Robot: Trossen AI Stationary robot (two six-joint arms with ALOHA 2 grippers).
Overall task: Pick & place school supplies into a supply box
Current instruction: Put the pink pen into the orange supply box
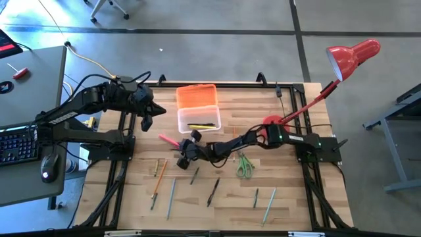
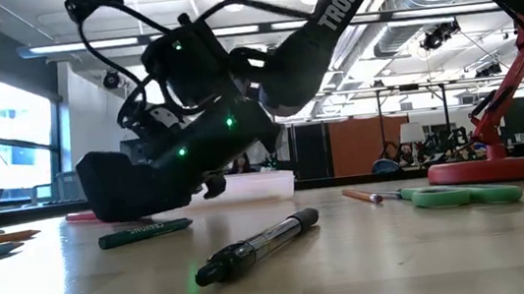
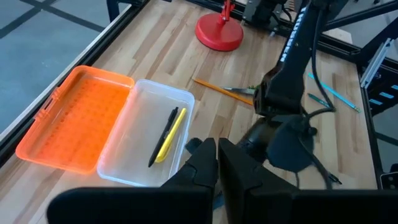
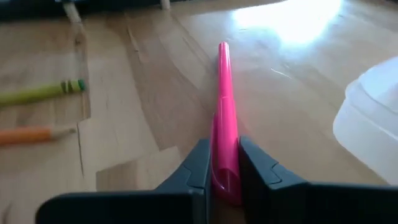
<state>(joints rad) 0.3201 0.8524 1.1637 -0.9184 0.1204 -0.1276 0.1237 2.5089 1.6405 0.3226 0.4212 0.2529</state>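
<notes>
Your right gripper (image 4: 222, 163) sits low on the table, its fingers pinching the pink marker (image 4: 224, 118) at one end, just in front of the supply box (image 1: 198, 119). Lift it level before you swing over the clear tray, or the long free end may droop. The left gripper (image 3: 217, 163) hovers beside the box, fingers slightly apart. The marker is slim, smooth and bright pink.

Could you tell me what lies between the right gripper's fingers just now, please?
The pink marker lies between the right gripper's fingers, which press on its sides, as the right wrist view shows. Beyond the fingers it stretches over bare wooden table.
</notes>
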